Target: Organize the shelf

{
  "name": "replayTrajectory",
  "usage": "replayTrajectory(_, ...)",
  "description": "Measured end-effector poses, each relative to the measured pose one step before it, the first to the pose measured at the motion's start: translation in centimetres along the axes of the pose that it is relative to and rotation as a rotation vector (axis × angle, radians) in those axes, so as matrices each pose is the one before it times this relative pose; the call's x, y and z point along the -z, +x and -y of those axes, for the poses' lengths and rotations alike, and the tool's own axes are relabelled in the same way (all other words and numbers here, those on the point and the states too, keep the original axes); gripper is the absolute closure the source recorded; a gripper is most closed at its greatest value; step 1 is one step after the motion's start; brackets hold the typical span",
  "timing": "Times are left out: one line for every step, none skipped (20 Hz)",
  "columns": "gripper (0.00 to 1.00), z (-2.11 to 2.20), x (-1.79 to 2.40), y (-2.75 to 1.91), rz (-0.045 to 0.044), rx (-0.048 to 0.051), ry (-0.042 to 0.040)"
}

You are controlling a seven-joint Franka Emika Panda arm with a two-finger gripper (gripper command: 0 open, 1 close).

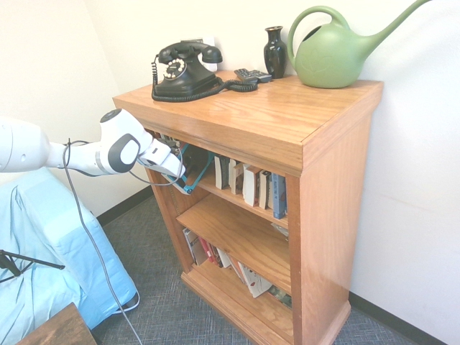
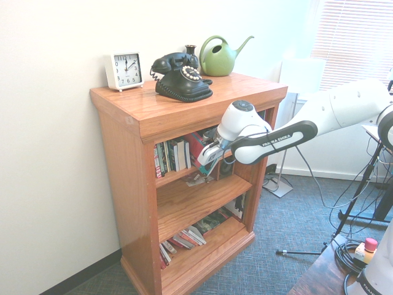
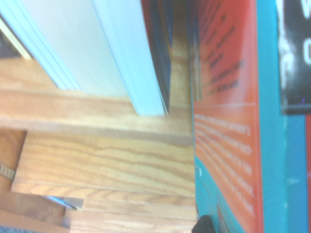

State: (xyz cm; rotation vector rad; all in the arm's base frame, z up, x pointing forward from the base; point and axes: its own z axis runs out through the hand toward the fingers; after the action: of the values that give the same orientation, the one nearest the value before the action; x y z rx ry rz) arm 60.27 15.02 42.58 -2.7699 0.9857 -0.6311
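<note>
Honey-brown wood makes up the shelf (image 1: 287,122), which stands against a white wall with books on its tiers. The white arm reaches into the top tier at the end nearest it, and its tool (image 2: 207,161) is clamped shut on a book (image 2: 198,145) with a teal and red cover, held tilted at the mouth of that tier. In the first exterior view the book's teal edge (image 1: 192,181) and dark cover face show beside the tool (image 1: 180,178). The wrist view shows the red and teal cover (image 3: 233,145) close up, next to a pale book and the tier's wooden board. More books (image 1: 251,185) stand upright further along the same tier, and others lean on the bottom tier (image 1: 244,277). On top sit a black phone (image 1: 185,68), a dark vase (image 1: 274,50), a green watering can (image 1: 334,54) and a white clock (image 2: 123,70).
</note>
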Motion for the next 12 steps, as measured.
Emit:
replayTrajectory(1.0, 0.22, 0.028, 0.035, -0.00312, 0.00205, 0.00262)
replayTrajectory(1.0, 0.184, 0.03, 0.005, -0.00248, 0.00164, 0.00254)
replayTrajectory(1.0, 0.148, -0.023, 0.007, -0.0031, 0.00287, 0.00056)
replayTrajectory(1.0, 0.133, -0.115, 0.016, -0.00343, 0.00223, -0.00123)
replayTrajectory(1.0, 0.059, -0.146, 0.007, -0.00228, 0.00193, -0.00169)
replayTrajectory(1.0, 0.078, 0.02, 0.046, -0.00232, -0.00009, 0.00054)
replayTrajectory(1.0, 0.031, 0.024, 0.055, -0.00142, -0.00035, 0.00042)
replayTrajectory(0.0, 0.031, -0.013, 0.003, -0.00065, -0.00321, -0.00009)
replayTrajectory(0.0, 0.017, -0.044, 0.036, -0.0013, -0.00031, -0.00076)
replayTrajectory(0.0, 0.014, -0.008, -0.012, -0.00107, -0.00133, -0.00051)
replayTrajectory(0.0, 0.023, 0.0, -0.006, -0.00045, -0.00154, 0.00004)
replayTrajectory(0.0, 0.027, 0.007, -0.005, -0.00101, -0.00197, -0.00005)
